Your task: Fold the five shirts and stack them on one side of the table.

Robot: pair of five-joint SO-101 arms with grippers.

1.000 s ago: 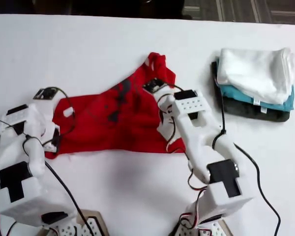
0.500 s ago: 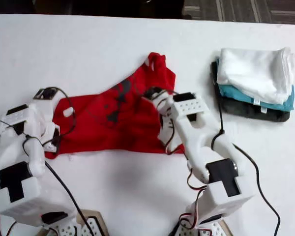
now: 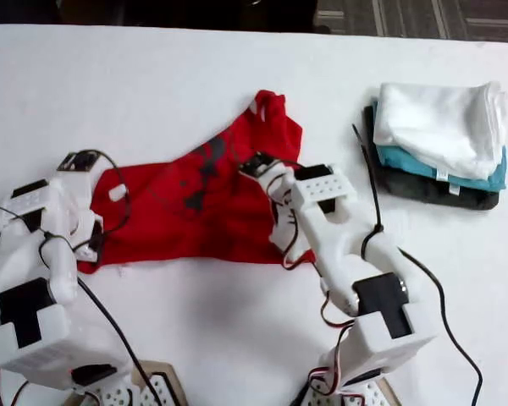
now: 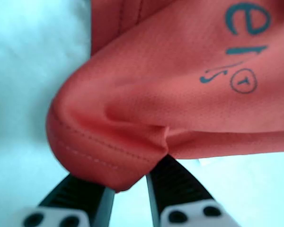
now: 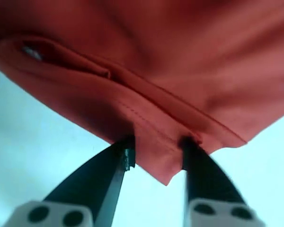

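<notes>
White table [image 3: 152, 76]; red shirt [image 3: 178, 224] hem pinched in left gripper [image 4: 130, 182]; right gripper [image 5: 157, 149] likewise.

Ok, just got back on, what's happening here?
Both arms have hold of the red shirt, which lies on the table and is partly folded. The left gripper pinches a hem corner at one end, and the right gripper grips the hem at the other. A stack of three folded shirts, white on teal on dark, sits on the right arm's side.
</notes>
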